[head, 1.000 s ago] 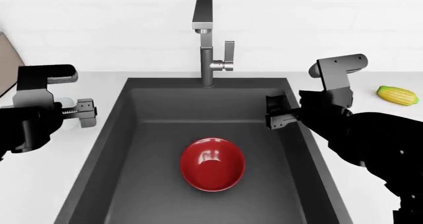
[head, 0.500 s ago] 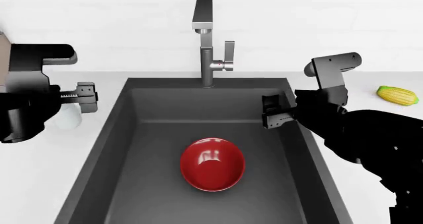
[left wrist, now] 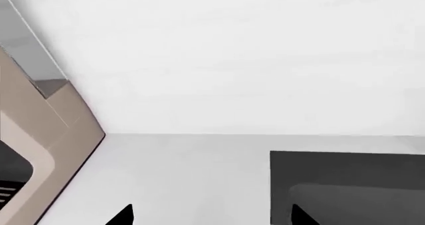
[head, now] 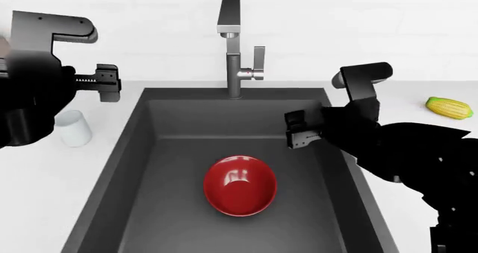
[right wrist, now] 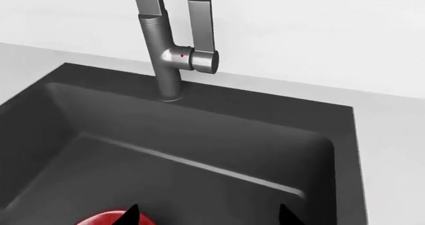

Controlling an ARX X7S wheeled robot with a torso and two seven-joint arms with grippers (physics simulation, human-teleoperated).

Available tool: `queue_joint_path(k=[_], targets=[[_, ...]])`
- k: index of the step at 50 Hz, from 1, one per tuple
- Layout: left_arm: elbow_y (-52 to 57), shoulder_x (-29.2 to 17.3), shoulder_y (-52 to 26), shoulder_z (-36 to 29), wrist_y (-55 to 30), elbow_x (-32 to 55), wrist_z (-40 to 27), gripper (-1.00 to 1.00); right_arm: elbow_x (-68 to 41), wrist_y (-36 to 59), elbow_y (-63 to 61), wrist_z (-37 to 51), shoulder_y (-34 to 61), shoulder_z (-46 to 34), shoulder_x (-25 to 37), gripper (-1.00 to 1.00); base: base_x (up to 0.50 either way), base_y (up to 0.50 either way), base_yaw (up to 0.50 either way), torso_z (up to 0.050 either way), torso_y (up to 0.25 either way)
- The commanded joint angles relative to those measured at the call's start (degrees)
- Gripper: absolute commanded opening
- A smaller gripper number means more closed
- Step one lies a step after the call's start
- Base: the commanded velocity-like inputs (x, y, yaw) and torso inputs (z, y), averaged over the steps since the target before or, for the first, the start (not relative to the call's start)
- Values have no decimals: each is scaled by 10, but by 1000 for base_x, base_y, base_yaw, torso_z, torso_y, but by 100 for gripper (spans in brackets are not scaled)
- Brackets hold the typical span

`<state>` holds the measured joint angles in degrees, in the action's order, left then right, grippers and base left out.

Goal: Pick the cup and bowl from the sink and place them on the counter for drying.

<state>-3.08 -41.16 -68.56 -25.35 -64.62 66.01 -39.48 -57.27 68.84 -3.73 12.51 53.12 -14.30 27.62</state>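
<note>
White counter (head: 45, 174) holds the cup (head: 73, 128); the bowl (head: 240, 185) lies in the sink (head: 142, 152). Both grippers, left (head: 108, 83) and right (head: 295, 131), are spread and empty. Glossy walls could slip from the right gripper's pinch.

The black left gripper (head: 109, 83) has risen from low over the white countertop (head: 45, 174) — where it sat around the small white translucent cup (head: 74, 128) — to a spot above the left rear corner of the dark grey rectangular sink (head: 149, 130). The cup, earlier between its fingers, now stands alone and upright on the countertop just left of the sink's left edge, fully uncovered. The black right gripper (head: 296, 131) has moved leftward from the sink's right edge, out over the basin toward its middle.
</note>
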Motion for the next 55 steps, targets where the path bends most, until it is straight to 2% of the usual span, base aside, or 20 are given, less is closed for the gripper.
queue_joint_path(k=[1, 12, 16, 29, 55], targets=[[19, 18, -9, -6, 4, 4, 3, 100, -25, 37, 17, 5, 20, -15, -25, 100, 0, 0, 0, 0, 0], [36, 19, -9, -6, -11, 22, -5, 100, 15, 35, 24, -48, 63, -102, -21, 100, 0, 0, 0, 0, 0], [35, 22, -10, -10, -6, 18, 1, 100, 11, 33, 40, -51, 66, -103, -36, 100, 0, 0, 0, 0, 0], [37, 24, -4, -12, -1, 18, 1, 100, 67, -27, 122, -118, 97, -177, -80, 100, 0, 0, 0, 0, 0], [55, 13, 3, 4, -8, 47, -14, 100, 122, -131, 294, -161, 72, -208, -128, 100, 0, 0, 0, 0, 0]])
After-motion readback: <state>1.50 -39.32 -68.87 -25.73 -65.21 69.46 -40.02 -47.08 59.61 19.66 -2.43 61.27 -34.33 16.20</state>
